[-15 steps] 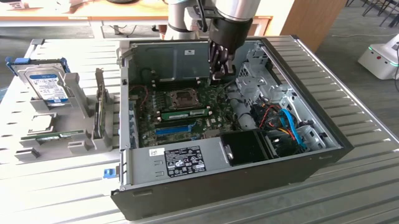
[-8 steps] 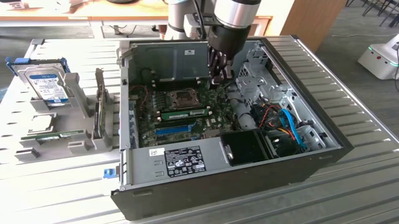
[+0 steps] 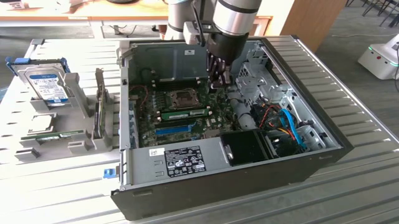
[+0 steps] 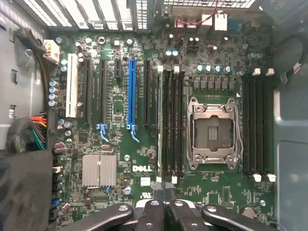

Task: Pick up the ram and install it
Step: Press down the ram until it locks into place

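Observation:
The ram (image 3: 187, 113), a long green stick, stands on edge in a memory slot of the motherboard (image 3: 159, 126) inside the open computer case (image 3: 299, 163), just in front of the CPU socket (image 3: 185, 98). In the wrist view the ram (image 4: 160, 125) shows edge-on as a thin strip in the slot beside the socket (image 4: 213, 130). My gripper (image 3: 217, 84) hangs above the board, over the end of that slot on the exterior view's right. Its black fingertips (image 4: 159, 187) are pressed together with nothing between them, so the gripper (image 4: 163, 190) is shut.
A grey fixture on the exterior view's left holds a hard drive (image 3: 46, 86), an upright expansion card (image 3: 100, 109) and another green stick (image 3: 59, 136) standing on edge. Drive cages, blue cables (image 3: 290, 123) and a black fan shroud (image 3: 249, 147) crowd the case's right side.

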`<state>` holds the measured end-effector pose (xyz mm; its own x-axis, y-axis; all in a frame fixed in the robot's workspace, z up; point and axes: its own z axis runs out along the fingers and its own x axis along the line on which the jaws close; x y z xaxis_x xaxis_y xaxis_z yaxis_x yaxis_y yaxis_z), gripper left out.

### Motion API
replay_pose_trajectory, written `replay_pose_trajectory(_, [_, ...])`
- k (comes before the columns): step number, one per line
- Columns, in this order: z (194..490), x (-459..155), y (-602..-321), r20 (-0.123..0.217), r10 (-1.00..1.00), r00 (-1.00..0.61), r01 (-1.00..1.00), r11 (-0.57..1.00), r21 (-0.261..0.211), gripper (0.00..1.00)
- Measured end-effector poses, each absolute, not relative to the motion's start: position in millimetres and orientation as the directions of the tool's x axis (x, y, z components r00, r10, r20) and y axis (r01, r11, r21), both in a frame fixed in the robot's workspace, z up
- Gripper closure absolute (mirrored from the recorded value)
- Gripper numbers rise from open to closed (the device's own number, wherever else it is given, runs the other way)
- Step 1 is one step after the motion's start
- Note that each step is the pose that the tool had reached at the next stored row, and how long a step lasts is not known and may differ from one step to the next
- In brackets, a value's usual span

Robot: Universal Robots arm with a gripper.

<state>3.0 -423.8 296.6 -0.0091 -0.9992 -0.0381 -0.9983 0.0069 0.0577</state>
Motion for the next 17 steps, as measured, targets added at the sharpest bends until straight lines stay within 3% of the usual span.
replay_pose_trajectory(17, [267,3,-424,-0.038,-0.999,-0.009,-0.998,0.007,0.058,0.89])
